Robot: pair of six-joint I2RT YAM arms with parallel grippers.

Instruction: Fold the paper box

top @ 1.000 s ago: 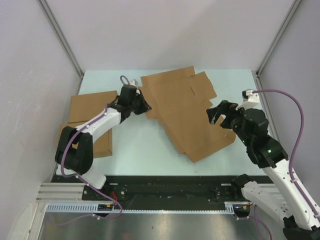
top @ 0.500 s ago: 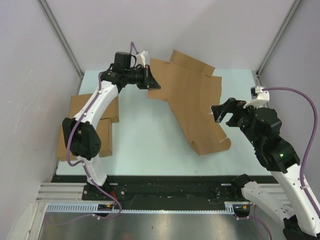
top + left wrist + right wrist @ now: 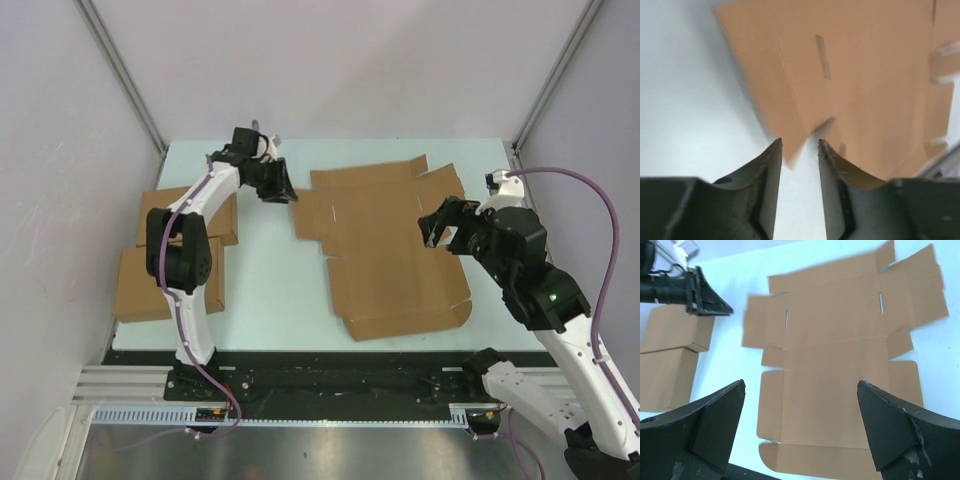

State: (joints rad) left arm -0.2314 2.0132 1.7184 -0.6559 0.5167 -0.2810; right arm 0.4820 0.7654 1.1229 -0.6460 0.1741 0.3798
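Pale blue-green table point(image 3: 260, 270) between plain grey walls carries the paper box point(image 3: 385, 245), which lies unfolded and flat as one die-cut sheet of plain brown cardboard, with rounded flaps, square tabs, narrow slits and faint crease lines. The white-and-black left arm rises from its base and stretches far up the table on the sheet's left, its wrist bent so the left gripper point(image 3: 276, 186) points at the sheet's far left corner. It sits just beside that corner without touching it. Its dark curved fingers point(image 3: 772, 175) stand a little apart, with only a blurred cardboard corner showing beyond the gap. The right arm comes in from the sheet's right with a purple cable looped over it, its elbow bent. The right gripper point(image 3: 445, 222) hangs above the sheet's right edge, its matte black fingers spread wide and empty. Well left of the sheet, two flat cardboard boxes point(image 3: 135, 285) lie one behind the other, partly under the left arm.
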